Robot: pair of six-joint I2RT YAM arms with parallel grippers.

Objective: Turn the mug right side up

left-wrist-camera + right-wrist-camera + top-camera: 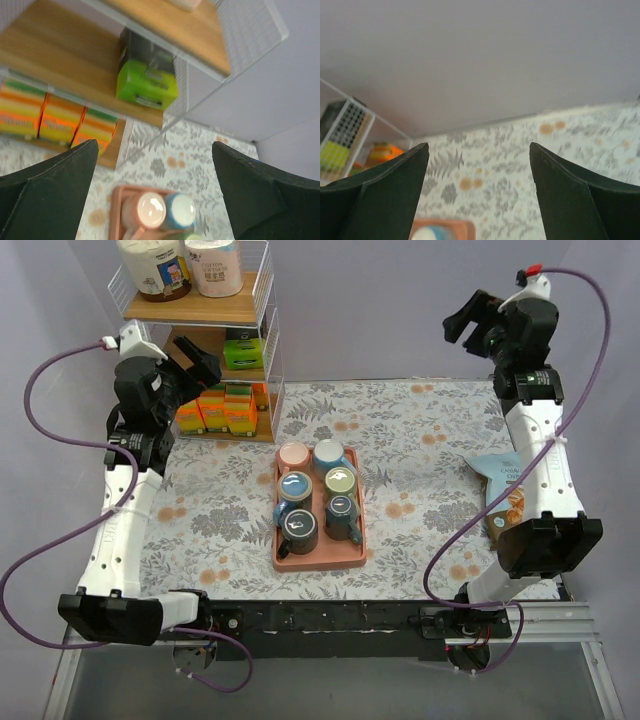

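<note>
1. You have both arms standing high above the table, so nothing blocks the top view of the tray. The left gripper [203, 366] hangs just in front of the wire shelf [262, 300]. The right gripper [462, 322] is over the far right side of the table.
2. Both grippers have their fingers spread wide, and both wrist views show floral cloth and part of the tray in the gap. Neither one holds anything.
3. Six mugs stand in a pink tray [281, 558] in the middle of the table, in two columns of three, packed close together.
4. I judge that the mug to turn is the pink mug [293, 455] at the far left corner of the tray. Its top looks like a flat closed disc, but the other mugs seem to show the same. The left wrist view is blurred, so I cannot be fully sure.
5. The task is not yet begun. The left arm looks the better choice, because this mug is on its side and its outer faces are free of neighbours.
6. Be careful with the blue mug [328, 455] just beside it, as a wide finger may push it.
</note>
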